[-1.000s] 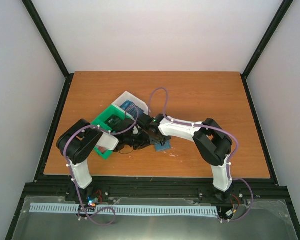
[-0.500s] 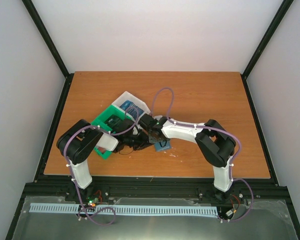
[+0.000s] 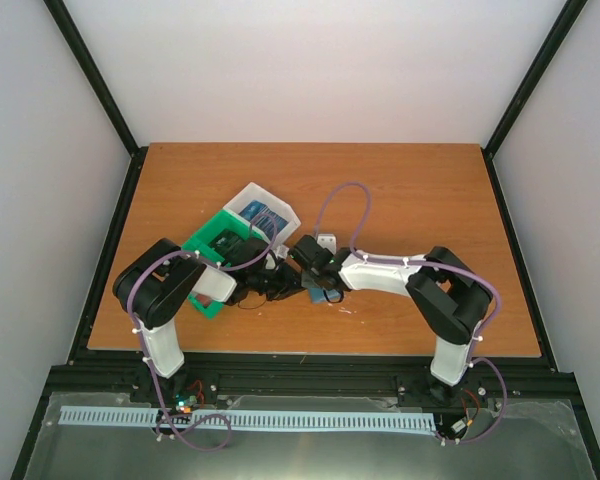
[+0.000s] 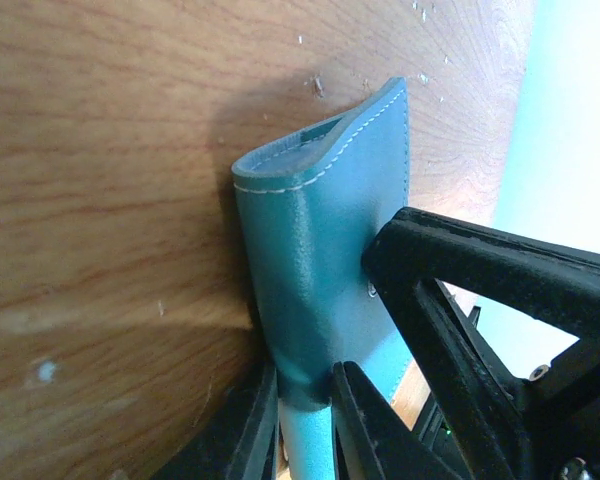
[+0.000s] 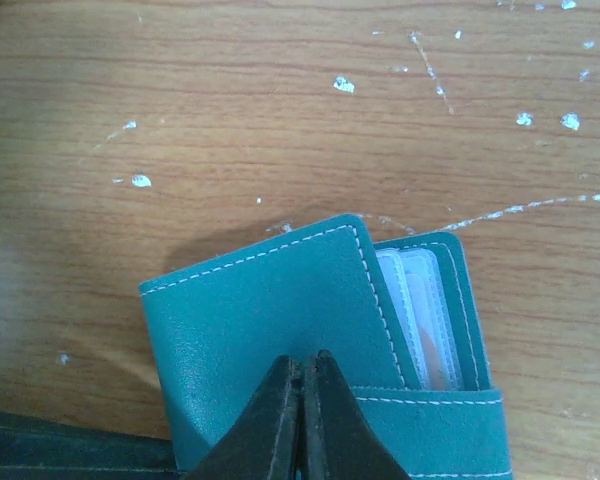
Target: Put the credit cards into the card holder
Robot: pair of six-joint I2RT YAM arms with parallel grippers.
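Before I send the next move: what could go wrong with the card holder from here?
The left claw pinches only the card holder's edge, so it may slip or twist. The right claw's shut tips sit over the cover, which hides part of the slots; pushing could drag the holder.

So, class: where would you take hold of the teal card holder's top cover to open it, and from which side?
On the card holder, pinch the top cover's free edge, coming from the side where the clear sleeves peek out. There the cover sits skewed off the lower layer, leaving a lip. The left gripper pinches the folded side.
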